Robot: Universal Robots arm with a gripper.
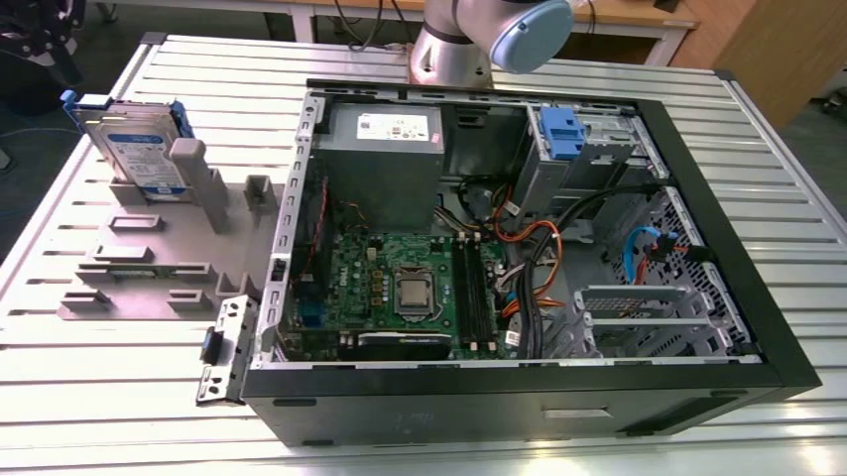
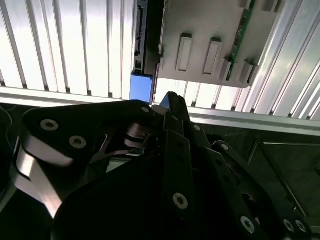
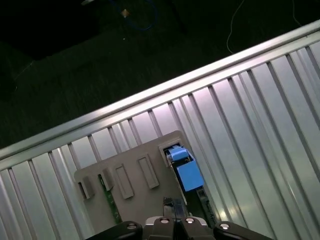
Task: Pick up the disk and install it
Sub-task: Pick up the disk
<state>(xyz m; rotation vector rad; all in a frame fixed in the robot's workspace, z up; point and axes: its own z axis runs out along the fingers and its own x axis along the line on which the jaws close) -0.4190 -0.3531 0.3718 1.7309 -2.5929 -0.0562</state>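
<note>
The disk stands upright in a slot at the far end of the grey holder, on the exterior view's left, silver with a blue-and-white label and a blue frame. In both wrist views I see the disk edge-on, blue frame end towards me. My gripper hovers above and short of the disk, over the table's edge. Its fingers meet at the tips, shut on nothing. The dark shape at the exterior view's upper left looks like the gripper.
An open computer case lies on the slatted metal table, with a blue clip in its drive bay. The holder has several empty slots and a green board. Dark floor lies beyond the table's edge.
</note>
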